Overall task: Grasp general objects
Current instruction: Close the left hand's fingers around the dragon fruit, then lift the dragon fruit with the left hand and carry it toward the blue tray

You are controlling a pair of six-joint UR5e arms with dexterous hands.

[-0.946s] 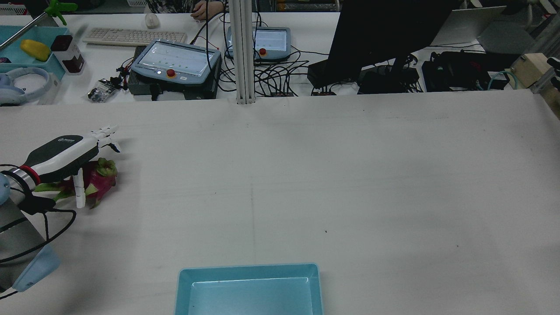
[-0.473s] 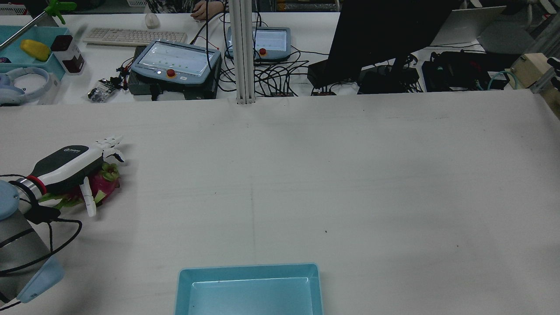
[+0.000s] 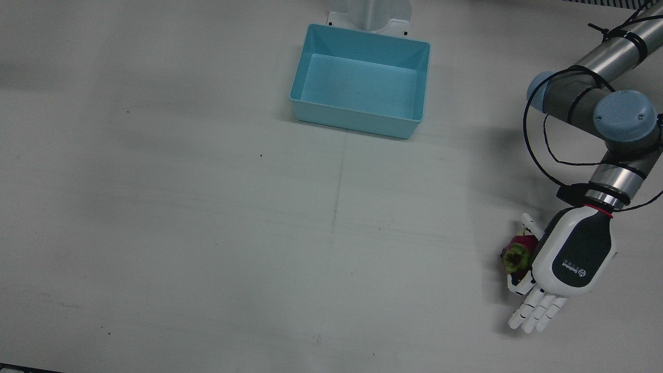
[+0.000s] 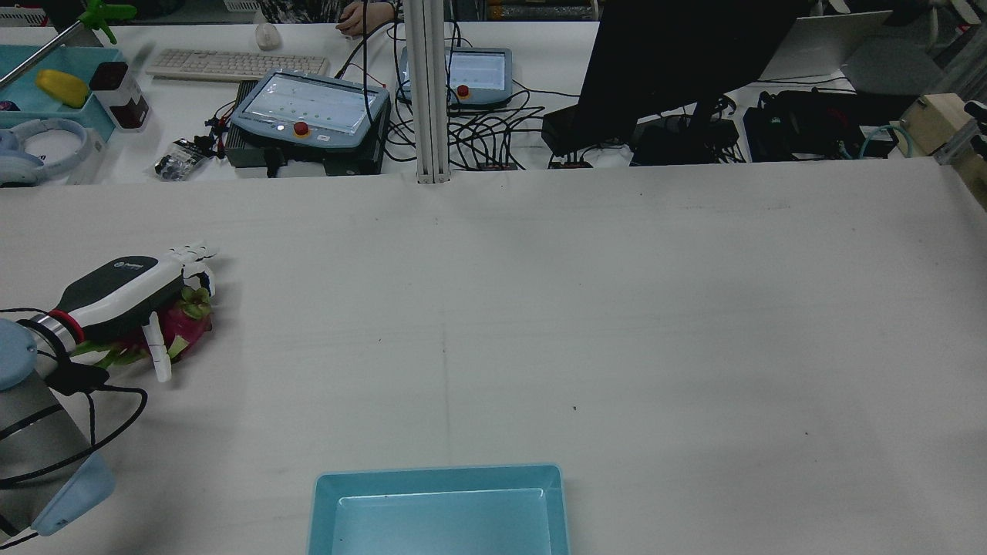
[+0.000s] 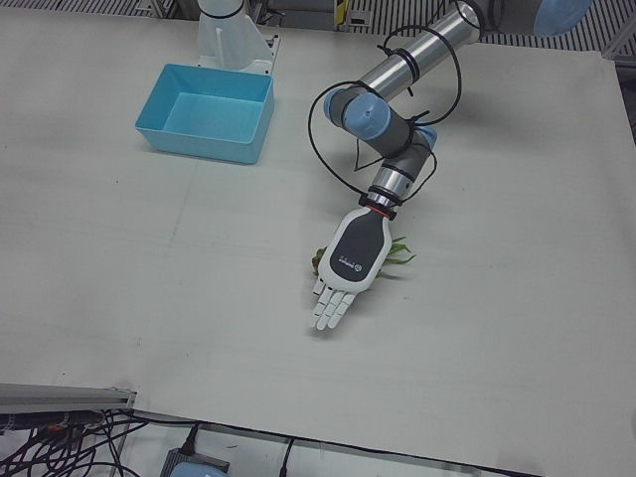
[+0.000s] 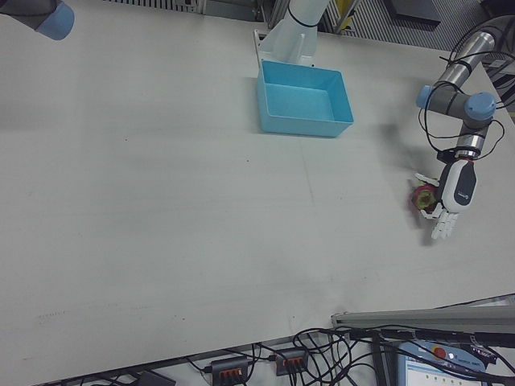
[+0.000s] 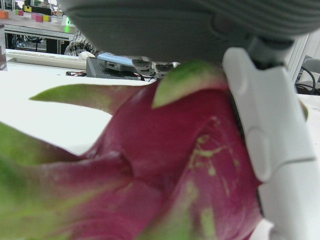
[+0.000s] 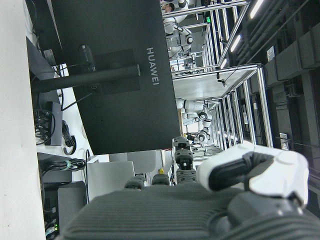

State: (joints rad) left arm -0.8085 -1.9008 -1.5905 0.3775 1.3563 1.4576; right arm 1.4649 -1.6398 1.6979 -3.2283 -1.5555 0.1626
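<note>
A pink dragon fruit (image 3: 518,254) with green scales lies on the white table in its left half, seen from the robot. My left hand (image 3: 567,259) lies palm down right on top of it, fingers stretched past it and only slightly bent, thumb (image 3: 531,224) beside the fruit. In the rear view the left hand (image 4: 116,297) covers most of the fruit (image 4: 183,324). The left hand view is filled by the fruit (image 7: 165,165) with a white finger (image 7: 270,145) against it. The right hand view shows mostly a monitor and the room beyond, with part of my right hand raised high, its fingers' pose unclear.
A light blue bin (image 3: 357,118) stands empty near the robot's side at the table's middle, also in the rear view (image 4: 324,509). Beyond the far edge stand a monitor (image 4: 678,54), pendants and cables. The left arm's elbow (image 3: 621,116) hangs over the table's edge.
My left hand has come down onto the dragon fruit and shifted slightly towards the robot. Its fingers have bent a little downwards over the fruit's far end.
</note>
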